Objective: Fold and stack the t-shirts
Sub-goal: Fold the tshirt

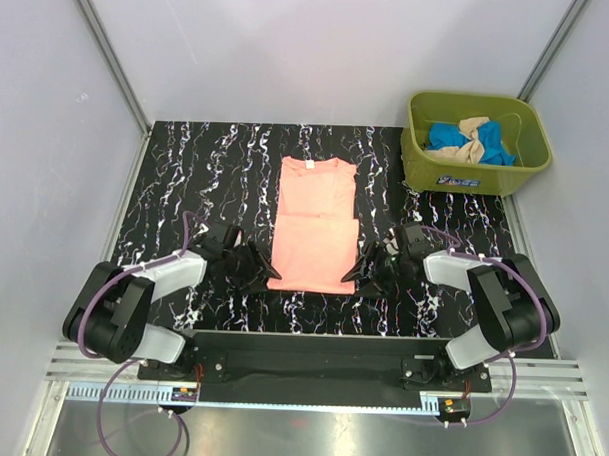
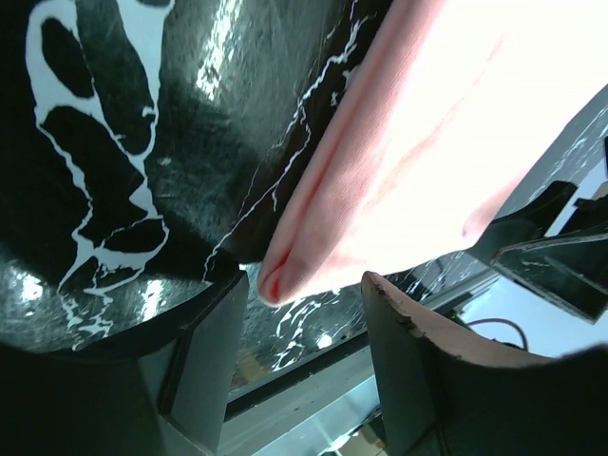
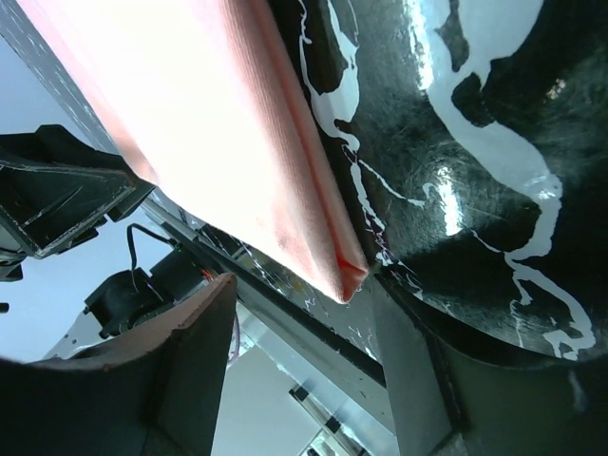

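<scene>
A salmon-pink t-shirt point(image 1: 315, 223) lies flat on the black marbled table point(image 1: 186, 174), folded into a long narrow strip with its collar at the far end. My left gripper point(image 1: 266, 274) sits at the strip's near left corner, jaws open. In the left wrist view that folded corner point(image 2: 277, 277) lies between the fingers point(image 2: 204, 351), close to the left one, not clamped. My right gripper point(image 1: 356, 274) is open at the near right corner. In the right wrist view that corner point(image 3: 344, 274) sits just inside the right finger point(image 3: 423, 380), loose.
An olive-green tub point(image 1: 419, 162) stands at the far right of the table, holding a crumpled blue tee point(image 1: 448, 139) and a beige tee point(image 1: 476, 132). White walls close in the table on three sides. The table's front rail runs on the near side of both grippers.
</scene>
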`<action>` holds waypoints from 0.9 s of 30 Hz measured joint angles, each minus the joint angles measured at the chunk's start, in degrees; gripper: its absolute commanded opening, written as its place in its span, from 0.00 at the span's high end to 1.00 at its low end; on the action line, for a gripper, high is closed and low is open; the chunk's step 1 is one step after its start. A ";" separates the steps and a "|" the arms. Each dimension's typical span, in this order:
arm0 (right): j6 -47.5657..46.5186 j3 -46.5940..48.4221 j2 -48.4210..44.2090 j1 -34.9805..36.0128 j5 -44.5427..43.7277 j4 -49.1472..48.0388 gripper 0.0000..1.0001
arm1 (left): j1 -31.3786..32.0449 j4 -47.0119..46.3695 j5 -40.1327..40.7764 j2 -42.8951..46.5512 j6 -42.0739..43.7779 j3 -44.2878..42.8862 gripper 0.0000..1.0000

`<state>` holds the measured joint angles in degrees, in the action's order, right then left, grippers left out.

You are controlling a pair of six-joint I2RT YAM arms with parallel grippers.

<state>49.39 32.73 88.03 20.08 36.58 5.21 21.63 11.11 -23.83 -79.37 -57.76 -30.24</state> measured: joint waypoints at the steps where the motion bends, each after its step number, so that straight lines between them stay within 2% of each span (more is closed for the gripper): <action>1: 0.28 0.09 0.20 0.11 0.02 -0.07 0.34 | -0.09 -0.33 -0.07 -0.20 -0.24 0.00 0.42; 10: 1.27 0.13 0.37 0.52 -0.79 0.15 0.38 | -1.01 -3.56 -2.05 -2.67 -1.55 -0.04 0.48; 16: 2.49 0.37 1.29 0.63 -0.94 0.13 0.43 | -1.38 -4.70 -2.64 -4.37 -1.64 -0.02 0.65; 17: 2.64 0.37 1.38 0.66 -1.01 0.13 0.47 | -1.49 -4.76 -2.71 -4.61 -1.62 -0.02 0.70; 18: 2.80 0.39 1.51 0.70 -1.31 0.13 0.51 | -1.57 -4.81 -2.78 -4.87 -1.62 -0.02 0.80; 19: 3.04 0.39 1.75 0.74 -1.40 0.11 0.61 | -1.64 -4.85 -2.80 -5.18 -1.49 -0.02 0.88; 20: 3.04 0.42 2.05 0.81 -1.70 0.04 0.83 | -1.75 -4.96 -2.67 -5.66 -0.85 0.00 0.95; 21: 2.73 0.39 2.45 0.92 -2.64 0.07 0.95 | -1.86 -5.22 -3.08 -5.99 -0.79 -0.04 1.00; 22: 2.82 0.37 3.02 1.03 -3.58 -0.02 1.00 | -1.92 -5.53 -3.54 -6.16 -0.50 -0.20 1.00; 27: 1.11 1.62 3.69 1.51 -4.26 1.22 1.00 | -1.79 -6.71 -3.82 -5.81 0.66 0.37 1.00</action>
<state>50.50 34.35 91.72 21.58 32.32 6.44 19.84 4.40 -27.66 -85.19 -57.10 -29.87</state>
